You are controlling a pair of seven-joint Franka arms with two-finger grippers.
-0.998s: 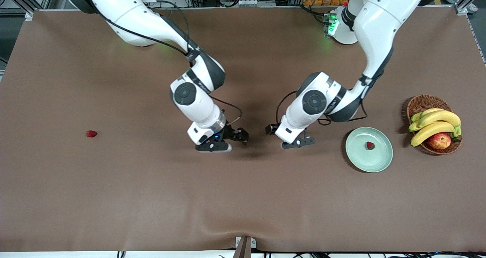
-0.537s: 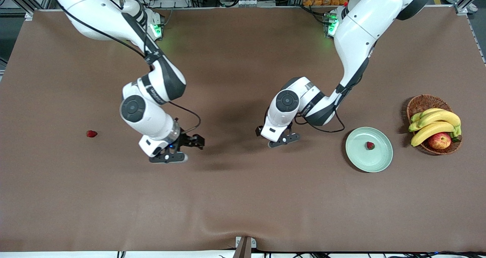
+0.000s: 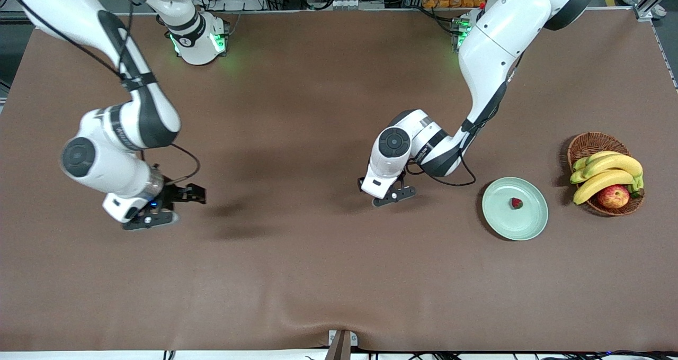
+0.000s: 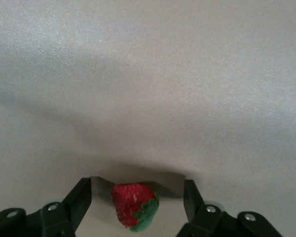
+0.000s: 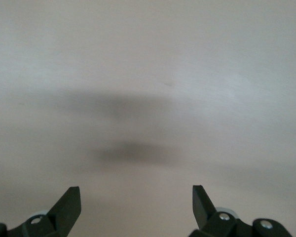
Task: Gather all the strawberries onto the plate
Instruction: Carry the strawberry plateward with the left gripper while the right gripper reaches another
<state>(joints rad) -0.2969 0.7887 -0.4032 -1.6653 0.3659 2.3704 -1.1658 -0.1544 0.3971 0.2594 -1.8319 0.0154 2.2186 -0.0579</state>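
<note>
**Two berries still to bring to the plate**

The left gripper [image 4: 137, 197] hangs low over the middle of the bench [image 3: 318, 275], fingers spread, with a strawberry [image 4: 134, 205] lying on the surface between them; no finger touches it. In the left wrist view its green cap points toward the camera and its red body away, so its long axis seems to run along the gap and not across it. A straight descent and a close should catch it at its sides. The front view hides this berry under the wrist.

The plate [image 3: 537, 227] sits near the left arm's end of the bench, beside a wicker basket [image 3: 588, 143] of fruit, and already holds one strawberry [image 3: 516, 203]. The left arm is clearly the nearer one to it.

The right gripper [image 3: 151, 215] is over the right arm's end of the bench, fingers spread and empty. Its wrist view shows only bare surface and shadow; no third berry is visible.
</note>
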